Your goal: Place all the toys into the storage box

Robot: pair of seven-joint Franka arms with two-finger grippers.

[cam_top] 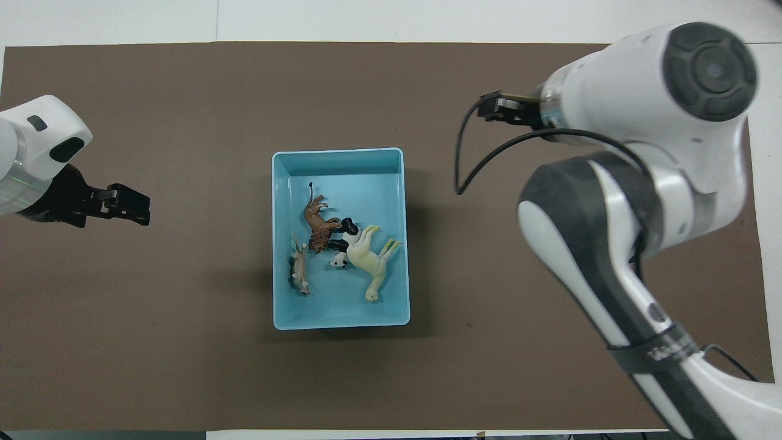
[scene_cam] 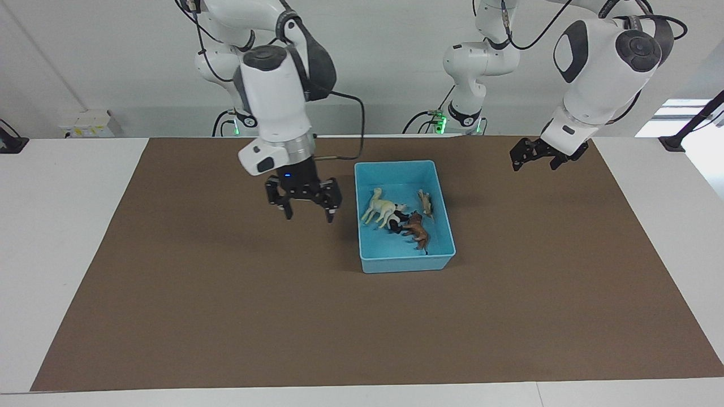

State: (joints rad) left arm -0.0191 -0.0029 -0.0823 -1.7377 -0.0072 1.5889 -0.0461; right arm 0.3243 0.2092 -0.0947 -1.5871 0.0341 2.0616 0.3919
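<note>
Toys [cam_top: 342, 250], four plastic animals, lie in blue storage box [scene_cam: 396, 168]; right gripper's [scene_cam: 306, 204] jaws spread, left gripper's [scene_cam: 534, 155] spread too.

Four toy animals [cam_top: 342, 247] on their sides — inside light-blue storage box [cam_top: 339, 160]

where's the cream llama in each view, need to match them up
Facing view: the cream llama lies in the storage box, toward the right arm's end.
Overhead view: the llama lies at that same end.
Shared landmark: the panda touching it, between llama and brown lion.
</note>
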